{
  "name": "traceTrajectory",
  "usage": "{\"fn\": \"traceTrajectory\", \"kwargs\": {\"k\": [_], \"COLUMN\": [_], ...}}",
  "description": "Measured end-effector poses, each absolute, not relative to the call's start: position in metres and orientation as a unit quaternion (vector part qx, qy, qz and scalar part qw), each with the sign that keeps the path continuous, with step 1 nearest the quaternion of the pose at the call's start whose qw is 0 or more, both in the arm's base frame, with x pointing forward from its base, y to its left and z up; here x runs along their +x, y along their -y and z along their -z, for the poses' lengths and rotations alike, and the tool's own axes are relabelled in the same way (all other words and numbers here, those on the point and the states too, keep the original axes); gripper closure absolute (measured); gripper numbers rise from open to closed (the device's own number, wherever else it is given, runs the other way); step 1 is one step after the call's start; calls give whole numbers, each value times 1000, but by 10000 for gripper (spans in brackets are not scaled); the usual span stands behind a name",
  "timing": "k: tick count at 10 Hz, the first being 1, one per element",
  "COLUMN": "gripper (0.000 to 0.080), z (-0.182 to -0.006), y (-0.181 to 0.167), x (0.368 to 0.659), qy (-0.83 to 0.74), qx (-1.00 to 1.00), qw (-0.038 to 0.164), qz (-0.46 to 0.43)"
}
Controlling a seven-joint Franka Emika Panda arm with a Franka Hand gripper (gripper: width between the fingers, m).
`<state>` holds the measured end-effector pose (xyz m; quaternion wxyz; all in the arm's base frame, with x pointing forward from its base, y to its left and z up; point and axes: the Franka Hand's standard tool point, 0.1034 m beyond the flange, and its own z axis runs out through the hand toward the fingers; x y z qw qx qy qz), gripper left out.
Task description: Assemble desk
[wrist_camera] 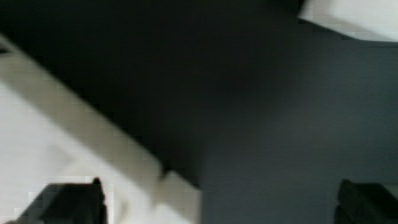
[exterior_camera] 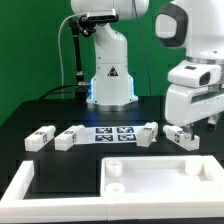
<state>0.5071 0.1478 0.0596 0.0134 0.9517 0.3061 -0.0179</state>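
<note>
White plastic desk parts lie apart, nothing joined: the tabletop (exterior_camera: 165, 188) sits flat at the front of the bench (exterior_camera: 60, 165), and four legs (exterior_camera: 70, 137) lie on their sides in a row behind it, flanking the marker board (exterior_camera: 113, 134). My hand (exterior_camera: 190, 124) hangs released and empty by the end leg (exterior_camera: 178, 136) on the exterior view's right. I judge the step is picking that leg: centre over it, square my fingers (wrist_camera: 71, 205) to its flat sides, then descend. Only the exterior view shows the row. Only the wrist view shows bare bench between my spread fingers, plus a white corner (wrist_camera: 356, 15) I cannot identify.
</note>
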Motion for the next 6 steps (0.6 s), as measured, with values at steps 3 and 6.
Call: {"fn": "traceTrajectory", "kwargs": {"k": [3, 6], "gripper": [150, 150], "z": [-54, -48], "y": [-158, -151], "x": [492, 474], "qy": [-253, -234], "qx": [967, 965], "qw": [13, 23], "qz": [37, 117]}}
